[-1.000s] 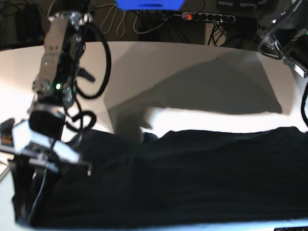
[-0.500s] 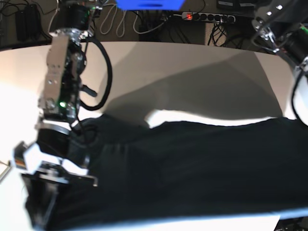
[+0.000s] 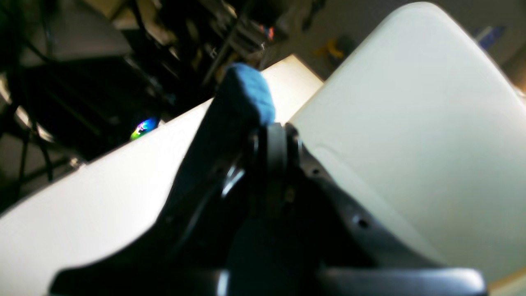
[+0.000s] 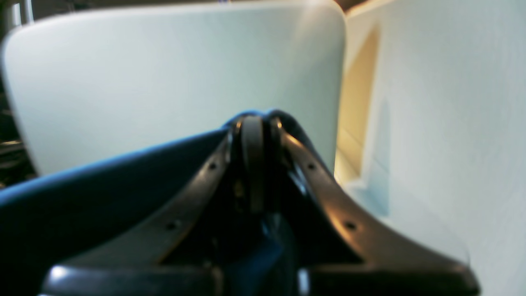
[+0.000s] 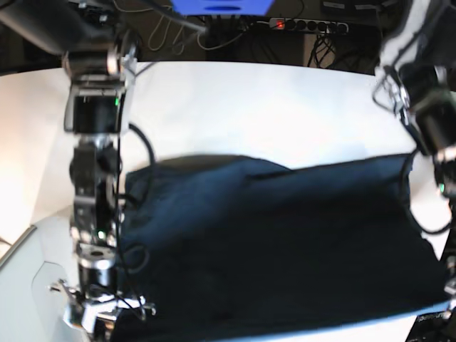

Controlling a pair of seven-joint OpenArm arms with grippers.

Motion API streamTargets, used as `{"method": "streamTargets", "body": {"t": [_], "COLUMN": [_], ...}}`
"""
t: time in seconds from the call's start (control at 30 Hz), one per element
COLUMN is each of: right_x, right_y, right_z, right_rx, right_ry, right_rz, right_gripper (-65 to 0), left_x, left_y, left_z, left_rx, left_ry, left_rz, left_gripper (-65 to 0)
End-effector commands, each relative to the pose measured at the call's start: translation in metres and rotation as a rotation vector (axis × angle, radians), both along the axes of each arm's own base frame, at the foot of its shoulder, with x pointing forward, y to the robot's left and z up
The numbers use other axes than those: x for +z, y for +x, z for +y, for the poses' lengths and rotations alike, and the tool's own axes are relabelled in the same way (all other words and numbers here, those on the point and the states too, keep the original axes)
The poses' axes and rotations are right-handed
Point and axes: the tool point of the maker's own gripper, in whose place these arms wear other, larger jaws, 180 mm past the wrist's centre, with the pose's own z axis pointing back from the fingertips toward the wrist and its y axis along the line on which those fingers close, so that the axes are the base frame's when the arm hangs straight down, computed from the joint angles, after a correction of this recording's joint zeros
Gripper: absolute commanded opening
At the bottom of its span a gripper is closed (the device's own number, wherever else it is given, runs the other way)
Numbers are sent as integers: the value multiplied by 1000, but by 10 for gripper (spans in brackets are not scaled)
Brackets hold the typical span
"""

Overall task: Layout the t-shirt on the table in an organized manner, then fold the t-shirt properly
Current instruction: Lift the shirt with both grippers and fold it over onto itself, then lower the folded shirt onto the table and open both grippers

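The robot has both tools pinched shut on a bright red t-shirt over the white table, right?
Not quite: the t-shirt is dark navy blue, not red, as the base view shows. The rest holds: the left tool and right tool are each pinched shut on it over the white table.

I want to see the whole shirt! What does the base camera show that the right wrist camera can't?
Only the base view shows the whole t-shirt spread out, both arms, and the power strip behind. Only the right wrist view shows the right end effector up close, pinched shut on a fold of shirt. Both show the navy shirt and the white table.
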Motion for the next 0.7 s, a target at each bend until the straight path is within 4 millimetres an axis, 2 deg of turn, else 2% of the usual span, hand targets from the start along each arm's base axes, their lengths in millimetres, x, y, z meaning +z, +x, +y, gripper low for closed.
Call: {"method": "streamTargets", "body": {"t": [0.0,0.13,0.23,0.27,0.37,0.47,0.6,0.67], "right_x": [29,19,6,4,-12,-19,-22,-34], "right_y": [9,34,53,58,65,65,64,59], "right_z": [-7,-21,-32,-34,-35,-44,-46,-47], "right_rx": [-11,-25,-34,-36,-35,-45,-50,-52], "right_ry": [-18,-27,-38,-36,-29,-37,-35,-34], "right_rz": [-81,-16,50,65,118,138,142,165], "right_gripper": [-650,-650,-650,-628,-508,-387,-317,-297], "left_x": [36,33,32,29,14,10,7,-9], "left_y": [12,37,62,69,77,79,79,72], "left_z": [3,-2,-19,-24,-31,-34,-35,-34], "left_rx": [1,-26,-77,-90,-106,-112,-115,-113], "left_ry": [24,-26,-38,-46,-74,-90,-93,-90], "left_rz": [-80,-53,-15,3,46,56,57,85], "left_gripper": [-650,-650,-642,-621,-497,-323,-166,-131]}}
